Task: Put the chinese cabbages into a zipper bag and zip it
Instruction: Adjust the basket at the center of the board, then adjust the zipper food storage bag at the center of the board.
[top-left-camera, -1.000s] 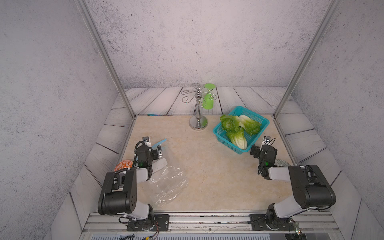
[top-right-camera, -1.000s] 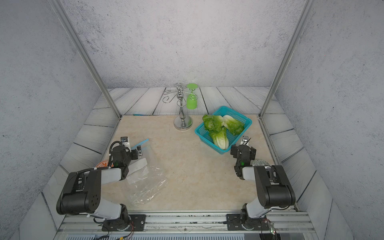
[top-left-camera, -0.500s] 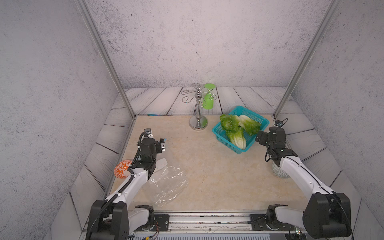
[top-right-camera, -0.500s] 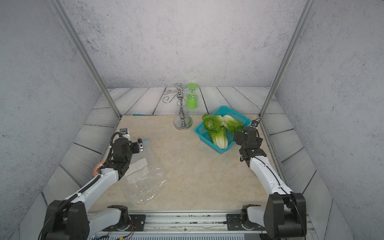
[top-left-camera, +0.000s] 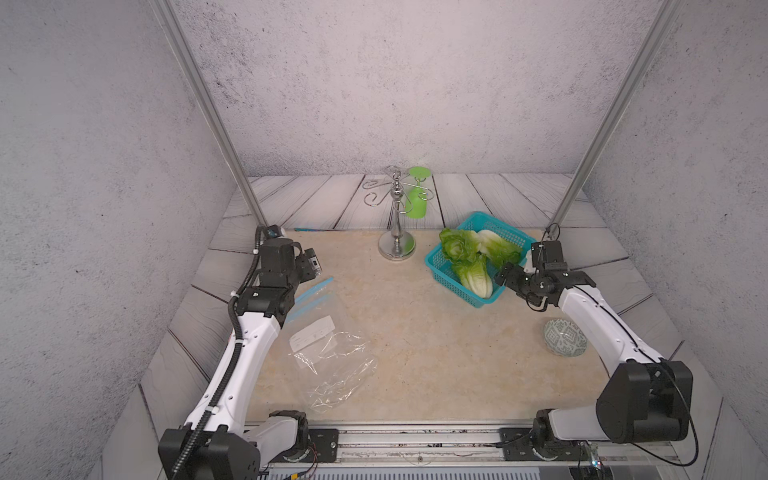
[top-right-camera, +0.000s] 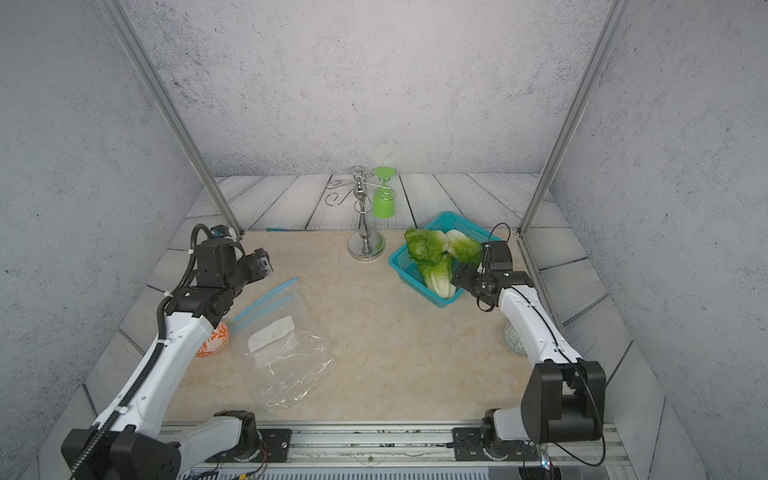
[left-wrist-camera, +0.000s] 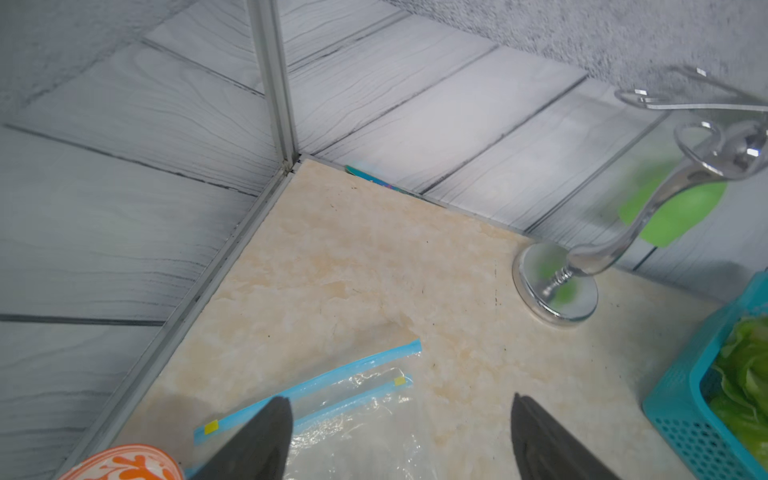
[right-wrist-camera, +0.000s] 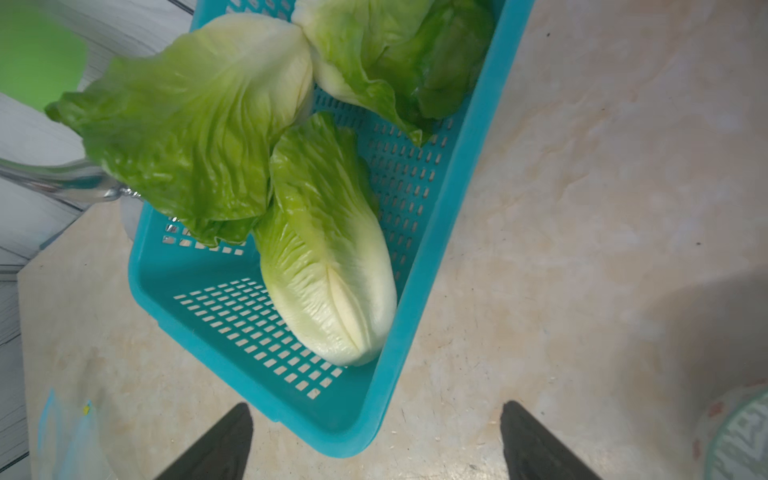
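Claws gape empty: left claw (left-wrist-camera: 399, 399) by zipper bag (left-wrist-camera: 353, 432), right claw (right-wrist-camera: 376, 405) by basket (right-wrist-camera: 187, 274).

The 2 arms extend forward, elbows bent. The left arm (top-left-camera: 245, 357) angles the left gripper (left-wrist-camera: 400, 397) downward, jaws wide apart, empty. The right arm (top-left-camera: 598, 320) points the right gripper (right-wrist-camera: 377, 404) inward, jaws spread, empty.

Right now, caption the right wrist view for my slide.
Open right gripper poised at the corner of a teal basket holding the three chinese cabbages.
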